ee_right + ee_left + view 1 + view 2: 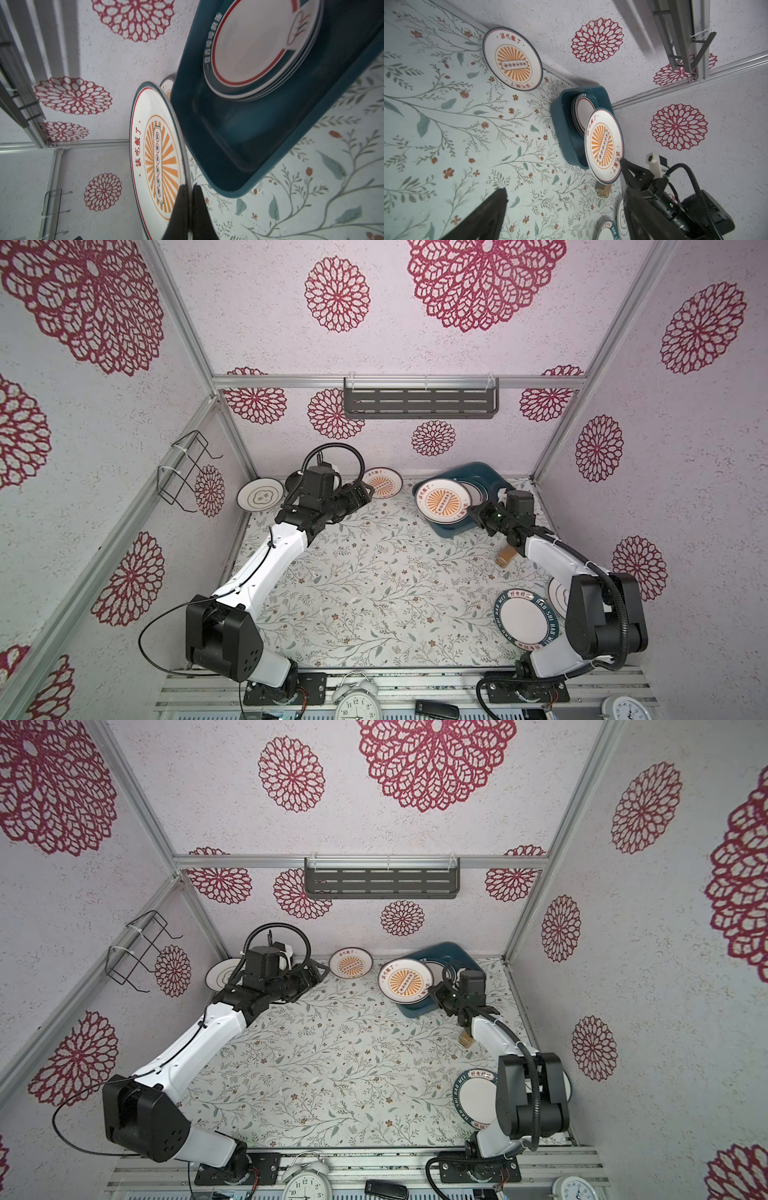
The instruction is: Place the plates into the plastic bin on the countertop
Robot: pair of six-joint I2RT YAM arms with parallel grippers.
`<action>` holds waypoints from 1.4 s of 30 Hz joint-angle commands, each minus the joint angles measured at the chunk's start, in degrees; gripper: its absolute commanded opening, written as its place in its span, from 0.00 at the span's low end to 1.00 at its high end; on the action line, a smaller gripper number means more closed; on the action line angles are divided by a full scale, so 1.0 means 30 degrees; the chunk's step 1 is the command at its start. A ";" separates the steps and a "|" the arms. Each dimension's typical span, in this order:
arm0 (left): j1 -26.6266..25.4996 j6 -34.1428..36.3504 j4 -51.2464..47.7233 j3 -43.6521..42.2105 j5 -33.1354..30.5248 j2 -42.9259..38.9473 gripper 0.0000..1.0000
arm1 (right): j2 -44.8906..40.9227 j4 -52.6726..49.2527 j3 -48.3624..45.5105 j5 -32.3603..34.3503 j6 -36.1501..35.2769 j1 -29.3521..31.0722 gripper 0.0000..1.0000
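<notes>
Across the whole floor of the cell, the vine-printed tabletop [374, 572], closed off behind by the back wall [374, 448] with its red medallions. Toward the back right corner, the teal plastic bin [449, 531], holding a stack of plates [584, 110] with teal-and-red rims at its wall end. Over the bin's other end, and overhanging its left rim in both top views, a tilted sunburst plate [442, 502], face up. Pinched at that plate's right-hand rim by the right pincer [188, 187], closed down to the thickness of the rim. Plate stretching away from the tips, bin just beyond and below it. Contact between plate and bin: cannot tell.

Left of the bin, propped at a slant against the back wall, a second sunburst plate [382, 483]. Just beside its left edge, the left pincer [365, 492], spread wide and gripping nothing. In the left wrist view, both fingers [492, 209] far apart, the plate clear of them.

Loose on the tabletop: a cloud-outline plate [259, 495] at the back left and a lettered-rim plate [525, 620] at the front right beside the right arm's base. Smallest, a brown block [505, 560] under the right forearm.
</notes>
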 commanded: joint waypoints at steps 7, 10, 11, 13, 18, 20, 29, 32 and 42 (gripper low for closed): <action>0.1541 0.0996 0.1361 0.1595 0.1058 0.2415 0.95 | 0.2570 -0.0431 0.3360 0.2295 -0.0859 -0.1513 0.00; 0.1923 0.1174 0.1529 0.1941 0.1405 0.3065 0.97 | 0.3693 -0.0424 0.4284 0.2505 -0.0913 -0.1751 0.00; 0.2026 0.1242 0.1614 0.2013 0.1423 0.3269 0.97 | 0.4069 -0.0437 0.4656 0.2566 -0.0919 -0.1822 0.00; 0.2155 0.1359 0.1638 0.2163 0.1407 0.3585 0.98 | 0.4756 -0.0564 0.5332 0.2817 -0.0964 -0.1911 0.00; 0.2713 0.1393 0.1879 0.2343 0.1754 0.4336 0.97 | 0.6259 -0.1044 0.6608 0.3324 -0.0887 -0.2003 0.00; 0.2968 0.1367 0.2049 0.2401 0.1890 0.4632 0.97 | 0.6712 -0.1188 0.6977 0.3578 -0.0838 -0.2003 0.00; 0.3776 0.1368 0.1690 0.4053 0.3514 0.7346 0.97 | 0.8833 -0.0044 0.8273 0.4502 0.0265 -0.1973 0.00; 0.3961 0.1356 0.1655 0.4842 0.4071 0.8447 0.97 | 0.9206 -0.0323 0.8690 0.4493 0.0298 -0.1973 0.00; 0.4242 -0.0272 0.0898 0.9189 0.5544 1.4698 0.97 | 0.9485 -0.1978 0.9367 0.4478 -0.0195 -0.1920 0.46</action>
